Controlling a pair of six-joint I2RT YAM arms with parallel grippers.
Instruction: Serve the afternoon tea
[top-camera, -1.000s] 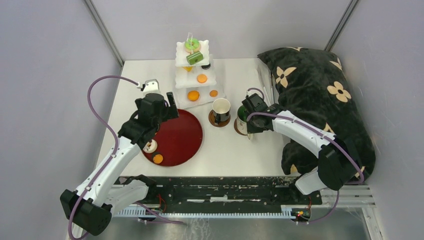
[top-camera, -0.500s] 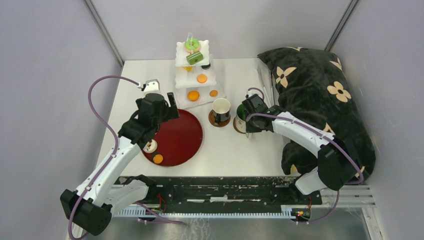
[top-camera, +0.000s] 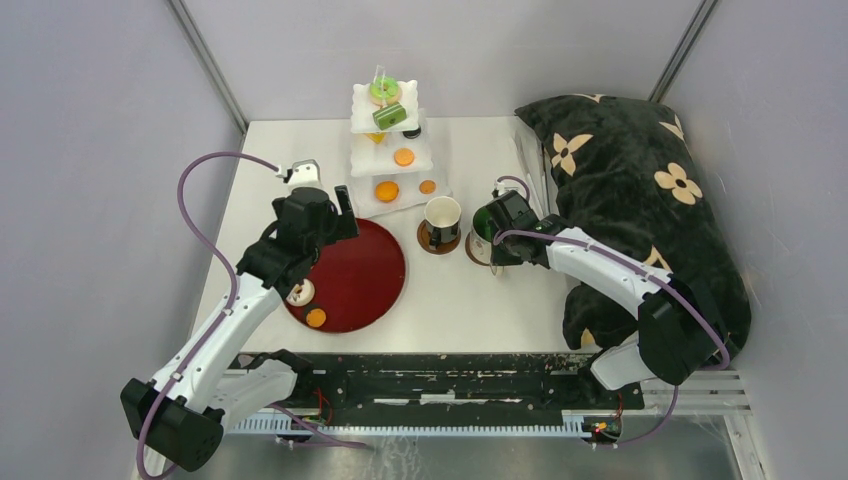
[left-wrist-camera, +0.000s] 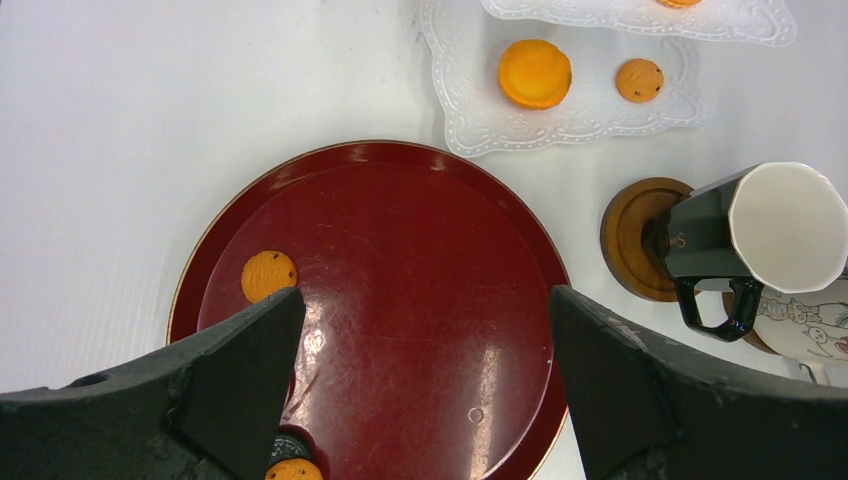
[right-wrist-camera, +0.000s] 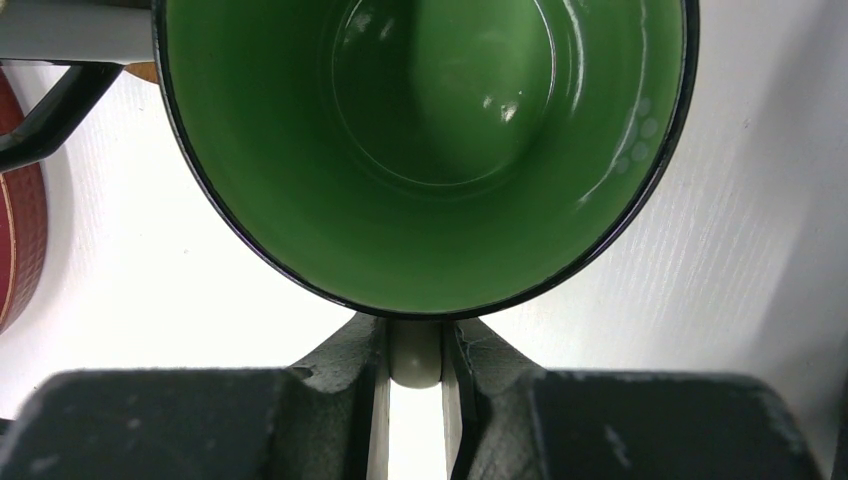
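My right gripper (right-wrist-camera: 415, 345) is shut on the pale handle of a mug with a green inside (right-wrist-camera: 430, 130), which stands beside the pillow (top-camera: 485, 225), over a brown coaster (top-camera: 474, 252). To its left, a black mug with a white inside (top-camera: 442, 218) stands on another coaster (left-wrist-camera: 630, 235). The white three-tier stand (top-camera: 362, 122) at the back carries a green donut (top-camera: 382, 91), a green cake (top-camera: 390, 116) and orange discs (top-camera: 404, 157). My left gripper (left-wrist-camera: 425, 370) hangs open above the dark red tray (left-wrist-camera: 400, 300), where an orange disc (left-wrist-camera: 269, 274) lies.
A big dark pillow with pale flowers (top-camera: 640, 200) fills the right side of the table, close behind my right arm. On the tray's near left lie a second orange disc (top-camera: 316, 318) and a small pale round piece (top-camera: 300, 292). Grey walls close in both sides.
My right gripper has shifted the green mug slightly to the left, toward the black mug. The left arm has not moved.
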